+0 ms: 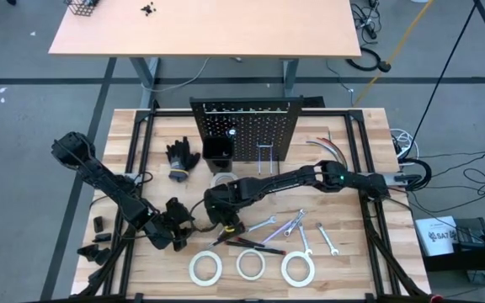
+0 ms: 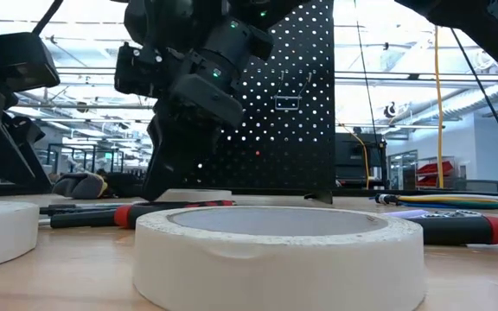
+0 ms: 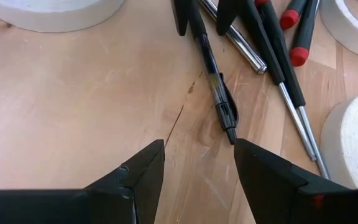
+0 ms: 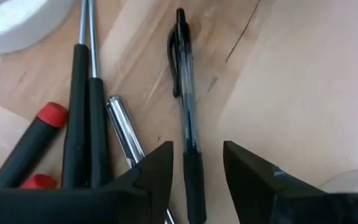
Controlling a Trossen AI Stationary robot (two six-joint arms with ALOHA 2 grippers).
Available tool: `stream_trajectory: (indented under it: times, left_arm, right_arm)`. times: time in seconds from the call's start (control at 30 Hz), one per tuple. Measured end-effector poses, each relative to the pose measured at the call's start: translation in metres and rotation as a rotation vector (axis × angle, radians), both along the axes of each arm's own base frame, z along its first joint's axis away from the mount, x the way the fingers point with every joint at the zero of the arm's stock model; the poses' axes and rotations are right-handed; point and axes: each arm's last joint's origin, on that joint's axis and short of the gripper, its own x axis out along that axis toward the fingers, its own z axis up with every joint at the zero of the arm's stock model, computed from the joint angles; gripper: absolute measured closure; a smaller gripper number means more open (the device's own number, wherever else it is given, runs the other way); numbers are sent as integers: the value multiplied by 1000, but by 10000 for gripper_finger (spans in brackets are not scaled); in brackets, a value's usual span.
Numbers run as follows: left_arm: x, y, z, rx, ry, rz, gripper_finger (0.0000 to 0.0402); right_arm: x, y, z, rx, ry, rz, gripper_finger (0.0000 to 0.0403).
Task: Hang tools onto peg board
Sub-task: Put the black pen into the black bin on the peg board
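A black pen (image 4: 185,93) lies flat on the wooden table between my two grippers. My right gripper (image 4: 197,149) points down over it, open, one finger on each side of the pen's grip end. My left gripper (image 3: 199,146) is open just short of the pen's tip (image 3: 231,134), with nothing between its fingers. Red-and-black screwdrivers (image 4: 79,93) and a silver ratchet handle (image 4: 122,127) lie on the table beside the pen. The black peg board (image 1: 247,126) stands upright at the far middle. Three white tape rolls (image 1: 251,264) lie along the near edge.
Several silver wrenches (image 1: 293,225) lie to the right of the grippers. Black gloves (image 1: 182,158) sit left of the peg board, and coloured cables (image 1: 331,150) lie to its right. A tape roll (image 2: 279,250) fills the near foreground of the low view.
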Motion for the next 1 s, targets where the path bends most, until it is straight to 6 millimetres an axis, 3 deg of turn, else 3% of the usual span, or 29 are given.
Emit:
stream_trajectory:
  times: [0.23, 0.57, 0.73, 0.87, 1.0]
  left_arm:
    - [0, 0, 0, 4, -4, 4, 205]
    - [0, 1, 0, 13, -13, 12, 205]
    - [0, 1, 0, 19, -17, 16, 205]
    - [0, 1, 1, 26, -23, 22, 205]
    - [0, 1, 2, 45, -48, 31, 205]
  right_arm:
    - [-2, -1, -4, -19, 32, -7, 294]
    - [-11, -2, -17, -101, 85, -47, 370]
    - [-20, 5, -34, -111, 122, -81, 365]
    - [-21, 8, -36, -97, 134, -133, 348]
    - [-22, 9, -31, -87, 131, -167, 372]
